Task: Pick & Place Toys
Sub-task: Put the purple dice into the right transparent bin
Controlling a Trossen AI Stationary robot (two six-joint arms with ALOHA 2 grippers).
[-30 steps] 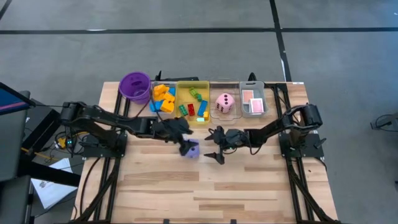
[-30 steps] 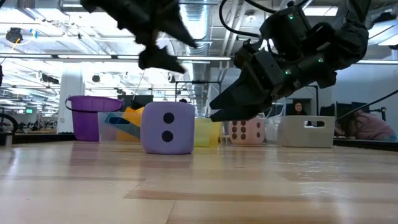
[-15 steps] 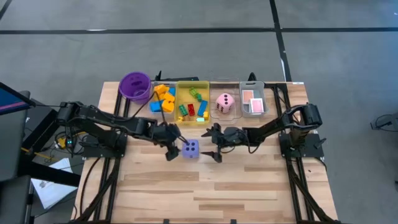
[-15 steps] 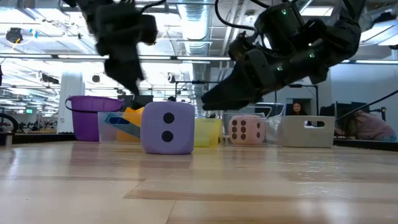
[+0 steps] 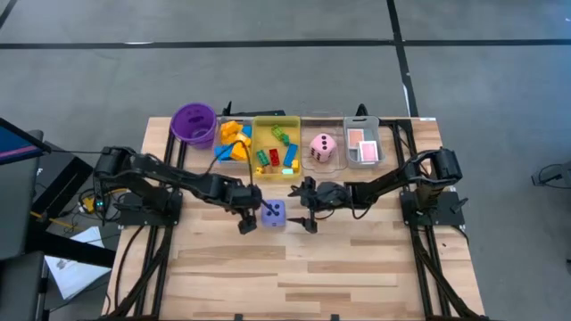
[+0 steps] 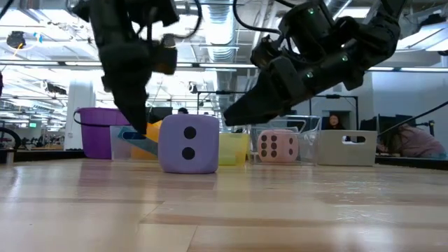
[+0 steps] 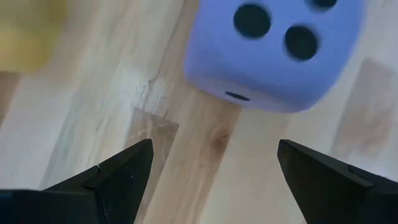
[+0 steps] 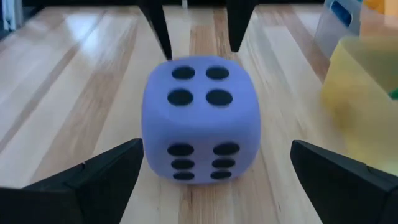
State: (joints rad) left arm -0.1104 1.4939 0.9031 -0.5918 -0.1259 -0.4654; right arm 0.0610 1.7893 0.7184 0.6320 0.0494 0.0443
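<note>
The purple die (image 5: pixel 275 213) sits on the table (image 5: pixel 357 267), just in front of the yellow tray (image 5: pixel 276 120), with nothing holding it. My left tool (image 5: pixel 251 217) hangs just beside it on one side, fingers apart, and my right tool (image 5: pixel 303 211) faces it from the other side, fingers spread wide.

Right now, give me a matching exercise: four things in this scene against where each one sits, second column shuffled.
Things:
1. purple die
2. pink die
3. playing cards
4. purple cup

Places:
A. in the clear tray beside the yellow tray
B. at the left end of the row
C. on the bare table between the two open grippers
D. in the grey tray at the right end of the row

Pairs: 1-C, 2-A, 3-D, 4-B
</note>
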